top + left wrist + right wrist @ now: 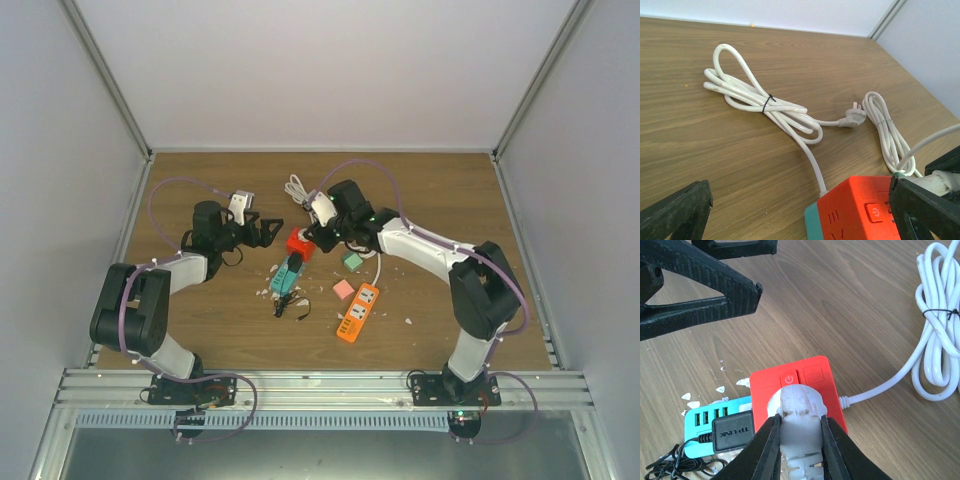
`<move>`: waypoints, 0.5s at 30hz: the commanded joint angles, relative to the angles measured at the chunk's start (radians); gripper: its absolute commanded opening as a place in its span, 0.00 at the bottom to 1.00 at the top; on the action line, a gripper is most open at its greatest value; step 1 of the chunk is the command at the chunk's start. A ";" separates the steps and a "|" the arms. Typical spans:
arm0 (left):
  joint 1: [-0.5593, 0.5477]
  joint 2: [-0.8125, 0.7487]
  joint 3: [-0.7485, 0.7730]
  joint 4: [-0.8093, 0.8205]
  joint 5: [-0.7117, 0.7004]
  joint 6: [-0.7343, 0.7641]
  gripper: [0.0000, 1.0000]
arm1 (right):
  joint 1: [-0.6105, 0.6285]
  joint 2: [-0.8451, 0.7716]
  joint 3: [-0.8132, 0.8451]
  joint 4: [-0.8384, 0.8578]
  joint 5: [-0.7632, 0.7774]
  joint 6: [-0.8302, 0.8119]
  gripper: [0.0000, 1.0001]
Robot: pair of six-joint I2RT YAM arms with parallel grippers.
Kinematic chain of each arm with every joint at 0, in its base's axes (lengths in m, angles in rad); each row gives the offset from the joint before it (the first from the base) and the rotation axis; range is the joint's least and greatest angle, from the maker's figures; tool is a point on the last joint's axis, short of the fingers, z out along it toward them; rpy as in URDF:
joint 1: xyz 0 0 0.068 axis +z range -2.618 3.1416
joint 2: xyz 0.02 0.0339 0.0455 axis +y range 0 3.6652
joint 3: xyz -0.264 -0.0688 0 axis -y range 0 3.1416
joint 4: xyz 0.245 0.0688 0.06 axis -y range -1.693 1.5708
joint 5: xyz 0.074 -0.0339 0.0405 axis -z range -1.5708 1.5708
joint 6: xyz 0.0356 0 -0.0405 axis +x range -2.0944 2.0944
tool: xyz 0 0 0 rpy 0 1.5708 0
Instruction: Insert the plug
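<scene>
A red cube socket (810, 377) with a power button sits on the table, its white cord (935, 340) coiled behind it. My right gripper (800, 420) is shut on a white plug (799, 410), whose round head rests on the cube's top face; the pins are hidden. From above, the right gripper (318, 238) is over the cube (299, 243). My left gripper (268, 230) is open just left of the cube, its fingers (675, 210) spread wide with nothing between them.
A teal USB strip (705, 415) with a black adapter (732, 432) touches the cube's front side. An orange power strip (358, 312), a pink block (343, 289) and a green block (352, 261) lie nearby. A second loose plug (852, 119) lies behind the cube. White chips litter the wood.
</scene>
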 commanded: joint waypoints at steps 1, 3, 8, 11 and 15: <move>-0.003 0.010 0.029 0.019 -0.002 0.013 0.99 | 0.015 -0.024 -0.028 -0.078 0.063 0.041 0.00; -0.003 0.010 0.030 0.018 -0.002 0.013 0.99 | 0.015 -0.034 -0.033 -0.083 0.066 0.043 0.01; -0.002 0.008 0.029 0.018 -0.004 0.012 0.99 | 0.017 -0.051 -0.045 -0.080 0.073 0.043 0.01; -0.004 0.010 0.030 0.018 -0.004 0.012 0.99 | 0.018 -0.073 -0.056 -0.056 0.083 0.041 0.00; -0.004 0.017 0.036 0.015 -0.003 0.012 0.99 | 0.018 -0.073 -0.048 -0.050 0.075 0.037 0.01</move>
